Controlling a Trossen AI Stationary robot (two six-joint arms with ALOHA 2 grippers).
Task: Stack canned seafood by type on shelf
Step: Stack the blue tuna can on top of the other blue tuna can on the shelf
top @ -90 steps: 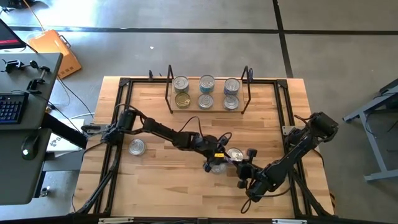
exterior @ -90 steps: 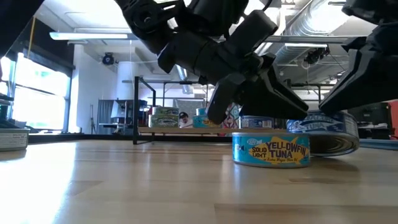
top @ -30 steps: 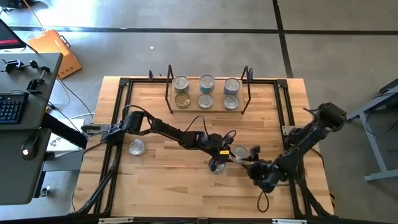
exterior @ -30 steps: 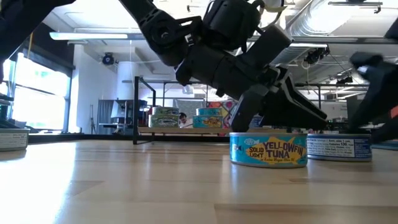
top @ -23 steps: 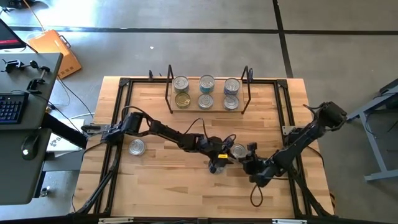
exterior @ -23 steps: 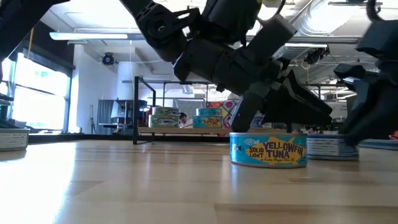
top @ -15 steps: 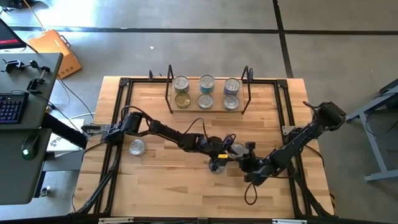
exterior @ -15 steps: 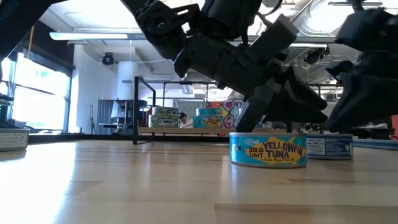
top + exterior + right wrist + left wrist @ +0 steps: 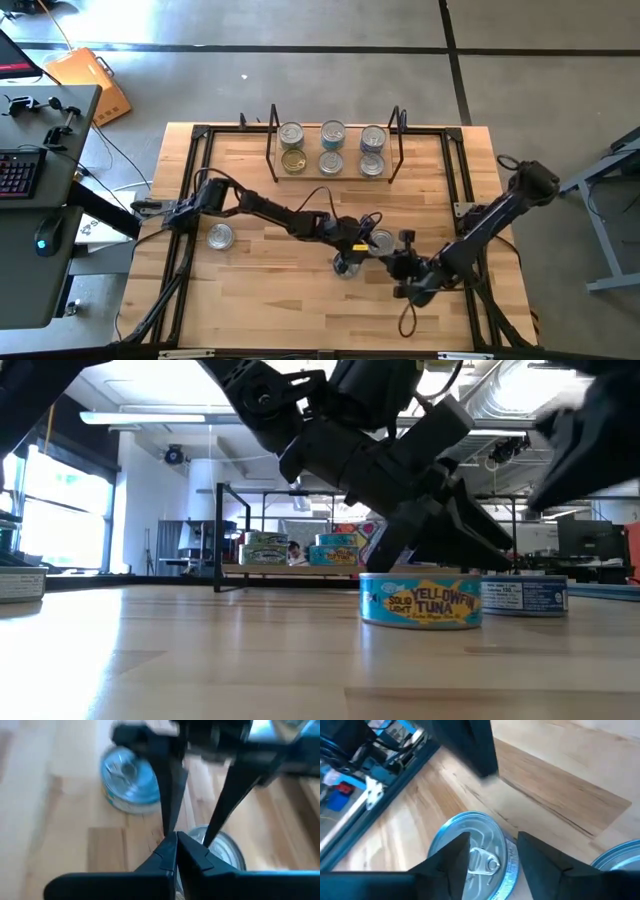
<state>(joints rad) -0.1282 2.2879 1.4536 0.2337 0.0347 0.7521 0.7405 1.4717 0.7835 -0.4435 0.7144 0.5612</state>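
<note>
The shelf (image 9: 309, 152) stands at the table's far middle with several tins on it in three pairs. On the open table a blue "Yellowfin Tuna" tin (image 9: 420, 601) stands near me, and a silver-lidded tin (image 9: 381, 241) just behind it to the right. My left gripper (image 9: 495, 862) is open and slants down over the silver tin (image 9: 479, 851), one finger on each side of the pull tab. My right gripper (image 9: 173, 846) is shut on nothing and hangs above the table just right of both tins (image 9: 398, 264). A third loose tin (image 9: 220, 237) stands at the left. My left gripper comes at the silver tin's lid (image 9: 487, 865) slanting down from the table's left. One finger (image 9: 454, 862) shows over the lid and the other (image 9: 540, 865) beside its rim. I cannot tell whether either touches it. The tin stands flat on the table.
Black frame rails (image 9: 190, 190) run along the table's left and right sides. The wire uprights (image 9: 272, 140) flank the shelf's ends. Bare wood lies between the shelf and the loose tins. Cables (image 9: 405, 318) trail by the near edge.
My right gripper has rolled a little but otherwise hardly moved. My left gripper has tipped a little over the tins. The silver tin, tilted before, now stands flat; the tuna tin has barely moved.
</note>
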